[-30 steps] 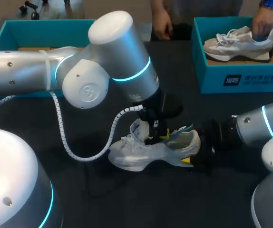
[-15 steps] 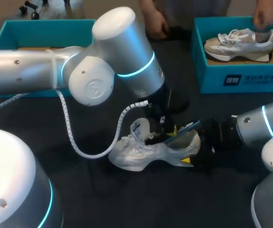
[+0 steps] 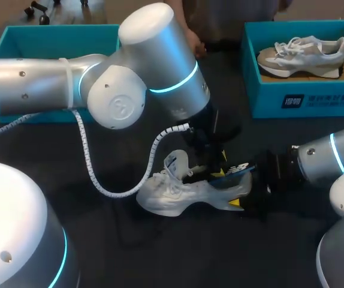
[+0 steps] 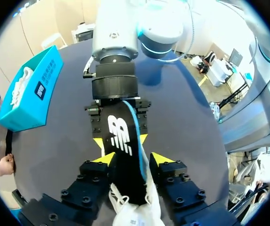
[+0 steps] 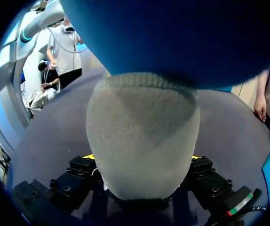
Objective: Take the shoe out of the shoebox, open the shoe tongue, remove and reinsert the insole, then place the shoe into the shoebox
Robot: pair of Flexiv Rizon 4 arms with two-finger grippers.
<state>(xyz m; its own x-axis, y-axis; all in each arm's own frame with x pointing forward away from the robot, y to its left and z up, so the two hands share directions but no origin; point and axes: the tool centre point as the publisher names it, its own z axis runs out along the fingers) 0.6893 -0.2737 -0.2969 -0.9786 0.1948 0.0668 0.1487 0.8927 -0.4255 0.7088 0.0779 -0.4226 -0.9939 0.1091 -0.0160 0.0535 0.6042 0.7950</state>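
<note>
A white shoe (image 3: pixel 178 192) stands on its sole on the dark table (image 3: pixel 160 252), toe to the left, its tongue (image 3: pixel 175 162) pulled up. A black insole with a blue edge (image 3: pixel 233 171) sticks out of its opening. My left gripper (image 3: pixel 214 161) hangs just above the opening. In the left wrist view that gripper (image 4: pixel 132 159) is open, and the insole (image 4: pixel 123 139) runs between its fingers (image 4: pixel 162 158). My right gripper (image 3: pixel 245 195) is shut on the shoe's heel. In the right wrist view the heel (image 5: pixel 142 136) fills the gap of this gripper (image 5: pixel 142 159).
A teal shoebox (image 3: pixel 307 99) at the back right holds a second pale shoe (image 3: pixel 301 54). Another teal box (image 3: pixel 52 36) stands at the back left, behind my left arm. A person's hand (image 3: pixel 193 43) is at the table's far edge.
My left gripper has gone from shut to open around the insole and has shifted slightly right. The person's hand has left the shoe in the right box.
</note>
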